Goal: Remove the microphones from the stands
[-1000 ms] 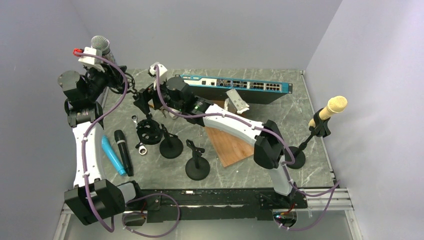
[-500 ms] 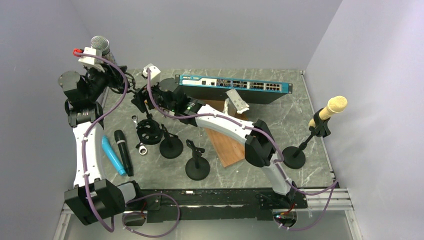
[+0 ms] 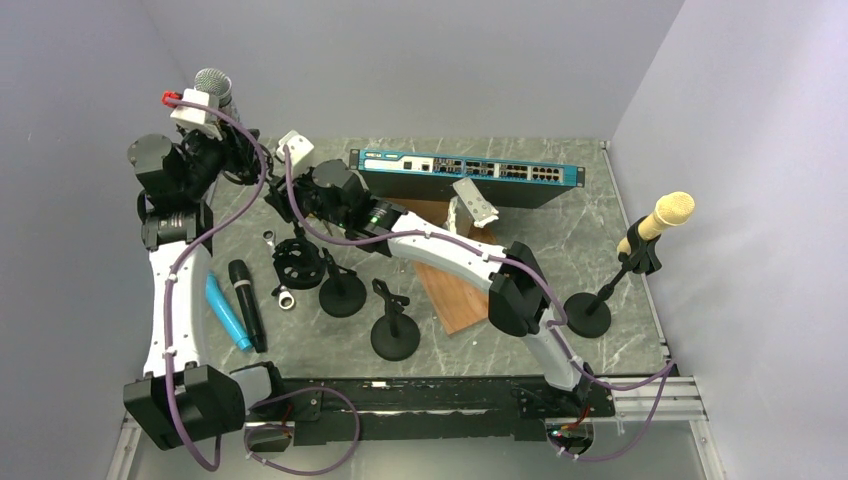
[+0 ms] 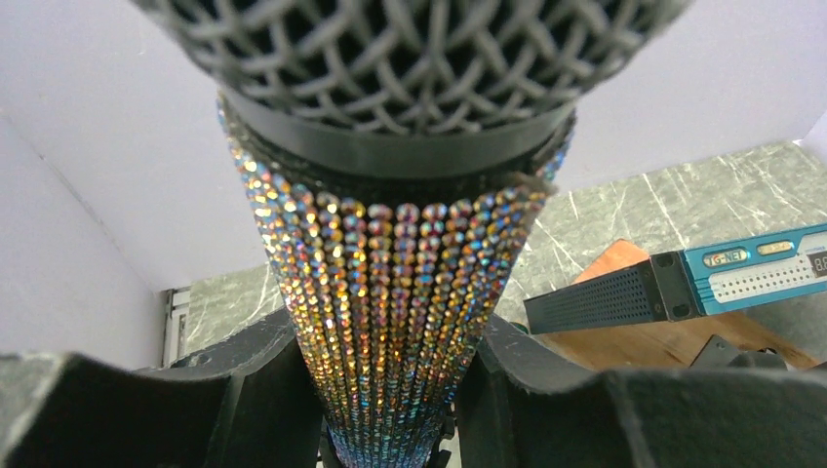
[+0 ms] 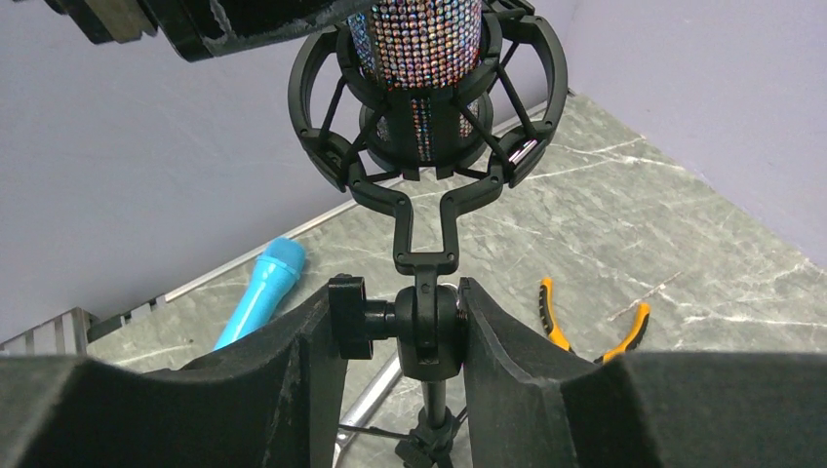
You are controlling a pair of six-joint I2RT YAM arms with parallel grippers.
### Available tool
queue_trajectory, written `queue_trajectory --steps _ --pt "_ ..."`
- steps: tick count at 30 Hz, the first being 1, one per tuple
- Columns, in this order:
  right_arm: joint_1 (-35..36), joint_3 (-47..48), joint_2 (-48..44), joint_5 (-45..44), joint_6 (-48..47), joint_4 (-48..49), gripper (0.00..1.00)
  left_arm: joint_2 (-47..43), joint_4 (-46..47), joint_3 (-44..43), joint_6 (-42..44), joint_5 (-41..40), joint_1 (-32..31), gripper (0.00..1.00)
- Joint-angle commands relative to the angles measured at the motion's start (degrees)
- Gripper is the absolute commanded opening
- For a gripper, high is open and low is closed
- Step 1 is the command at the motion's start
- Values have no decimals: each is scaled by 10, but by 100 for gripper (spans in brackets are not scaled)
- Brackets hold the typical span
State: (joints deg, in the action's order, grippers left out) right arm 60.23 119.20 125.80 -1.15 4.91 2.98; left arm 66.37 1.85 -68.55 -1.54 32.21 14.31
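Both arms have shifted since the earlier top views: the left arm has carried the microphone [image 4: 390,253] slightly to the right, and the right arm's wrist has slid left toward it.

The left gripper [image 4: 385,409] pinches the rhinestone-covered body just under the mesh head, with 1 pad on each side. The right gripper [image 5: 398,331] is clamped on the stand [image 5: 426,255] at its pivot joint, 1 finger against the knob and the other against the joint. In the right wrist view the microphone's body sits inside the stand's ring mount, raised over the far left corner of the table [image 3: 560,225].

4 microphones are in view: the rhinestone 1, a yellow microphone [image 3: 668,213] on its own stand at the right edge, and a blue microphone [image 3: 225,312] and a black microphone [image 3: 248,305] lying side by side near the left arm. 2 bare stands [image 3: 342,297] sit between the arms. 1 network switch [image 3: 470,170], 1 wooden board [image 3: 455,290] and 1 pair of orange pliers [image 5: 590,327] also show.

From above, the arms hide the ring mount and the stand's pole, so I cannot tell which base belongs to it. The left wrist view crops the mesh head.
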Motion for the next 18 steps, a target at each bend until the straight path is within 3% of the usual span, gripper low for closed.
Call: queue_trajectory --steps 1,10,18 --pt "-4 22 19 -32 -11 -7 0 -9 -63 -48 -23 8 -19 0" --pt "-4 38 29 -56 -17 -27 0 14 -130 -135 -69 2 -24 0" --pt "-2 61 51 -67 -26 -65 0 25 -201 -190 -45 -96 -61 0"
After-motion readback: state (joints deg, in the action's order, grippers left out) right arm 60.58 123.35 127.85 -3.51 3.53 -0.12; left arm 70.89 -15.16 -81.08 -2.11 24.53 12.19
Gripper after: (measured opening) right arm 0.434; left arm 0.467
